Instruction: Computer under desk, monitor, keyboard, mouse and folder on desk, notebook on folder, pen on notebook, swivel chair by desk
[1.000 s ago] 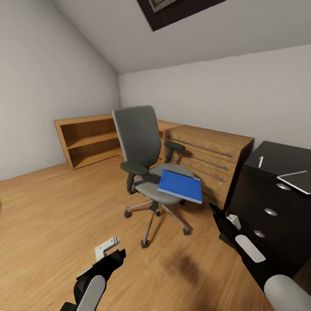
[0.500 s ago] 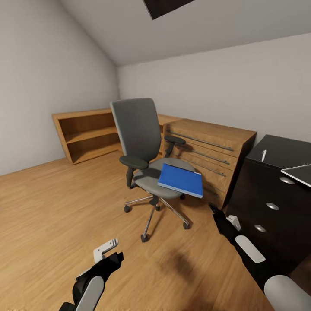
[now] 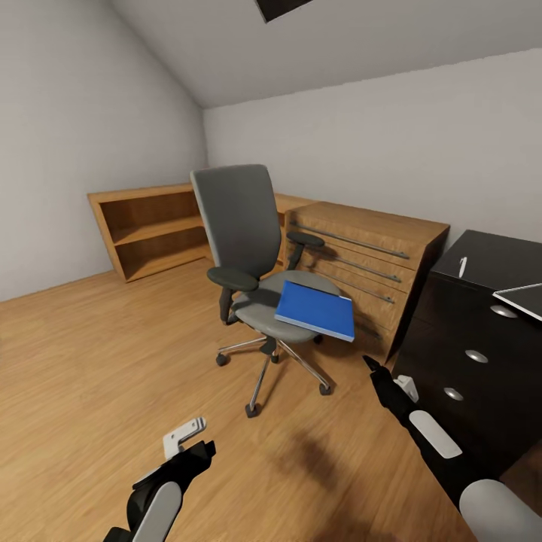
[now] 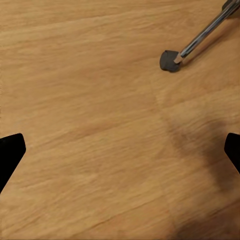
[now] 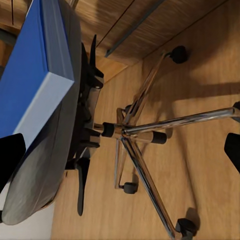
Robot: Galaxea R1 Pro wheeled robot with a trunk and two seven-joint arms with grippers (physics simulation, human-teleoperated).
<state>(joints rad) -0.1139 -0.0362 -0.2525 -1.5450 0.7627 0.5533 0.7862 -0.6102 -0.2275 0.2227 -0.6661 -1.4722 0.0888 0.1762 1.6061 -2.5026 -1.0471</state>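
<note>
The grey swivel chair (image 3: 239, 233) stands on the wooden floor ahead of me, with the blue folder (image 3: 315, 310) lying on its seat and overhanging the front right edge. At the right is the black desk (image 3: 482, 361) with silver knobs, and the thin white pen (image 3: 462, 266) lies on its top. My left gripper (image 3: 188, 446) hangs open low over the floor, short of the chair. My right gripper (image 3: 388, 376) is open beside the desk drawers, below and right of the folder. The right wrist view looks at the folder (image 5: 30, 85) and the chair's chrome base (image 5: 125, 131) from the side.
A light wooden chest of drawers (image 3: 369, 256) stands against the wall between chair and desk. A low wooden shelf (image 3: 150, 229) lines the far left wall. A flat grey slab with a pale edge (image 3: 523, 297) lies on the desk at the picture's right edge. A chair castor (image 4: 170, 60) is near my left gripper.
The whole picture has shifted up and left a little, so my view has moved. The chair, folder and desk keep their places, and both arms hold the same pose.
</note>
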